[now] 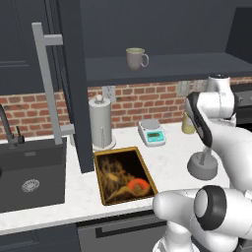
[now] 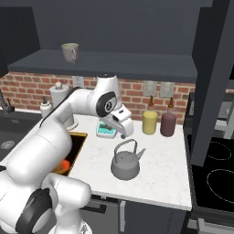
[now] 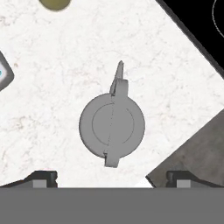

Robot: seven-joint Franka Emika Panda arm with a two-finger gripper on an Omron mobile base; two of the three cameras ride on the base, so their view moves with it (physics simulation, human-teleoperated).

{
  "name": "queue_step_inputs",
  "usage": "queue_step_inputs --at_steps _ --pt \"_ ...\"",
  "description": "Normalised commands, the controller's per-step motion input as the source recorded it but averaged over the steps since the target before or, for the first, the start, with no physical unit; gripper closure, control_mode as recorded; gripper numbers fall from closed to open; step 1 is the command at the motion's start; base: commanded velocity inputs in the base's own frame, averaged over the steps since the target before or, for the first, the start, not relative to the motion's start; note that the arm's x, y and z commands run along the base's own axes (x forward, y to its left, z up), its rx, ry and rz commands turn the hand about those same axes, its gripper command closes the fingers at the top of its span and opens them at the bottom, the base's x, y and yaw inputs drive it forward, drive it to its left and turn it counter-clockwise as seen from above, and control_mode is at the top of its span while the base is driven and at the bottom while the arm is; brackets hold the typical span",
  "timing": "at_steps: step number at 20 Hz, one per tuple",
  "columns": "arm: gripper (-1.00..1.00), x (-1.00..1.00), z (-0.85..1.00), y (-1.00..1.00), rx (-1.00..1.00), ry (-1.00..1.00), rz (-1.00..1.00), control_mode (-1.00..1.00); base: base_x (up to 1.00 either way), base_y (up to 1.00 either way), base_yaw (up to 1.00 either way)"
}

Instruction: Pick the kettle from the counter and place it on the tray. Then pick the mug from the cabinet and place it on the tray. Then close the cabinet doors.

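The hand [image 3: 112,177] hovers spread over the kettle [image 3: 112,127], a stiff, probably slippery metal piece best pinched across its arched handle, spout toward twelve o'clock.

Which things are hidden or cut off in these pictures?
- Kettle: left base view, upper part behind the arm.
- Tray: right base view, mostly behind the arm.
- Scale: hand view, cut by the left edge.
- Claw: hand view, only fingertips show.

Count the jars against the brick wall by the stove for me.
2: a yellow jar and a maroon jar, side by side on the counter behind the kettle. The arm may hide others further left.
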Motion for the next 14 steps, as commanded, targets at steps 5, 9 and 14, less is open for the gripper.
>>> queue_step_inputs --at_steps 5,9,14 --pt "-1.00 0.00 -0.25 -0.26 0.06 0.00 -0.01 -1.00 0.00 0.00 0.00" --pt "-1.00 0.01 -0.39 -0.05 0.02 0.00 -0.04 -1.00 0.00 0.00 0.00" --pt "-1.00 0.12 -0.29 0.02 0.06 0.00 -0.03 -1.00 0.00 0.00 0.00"
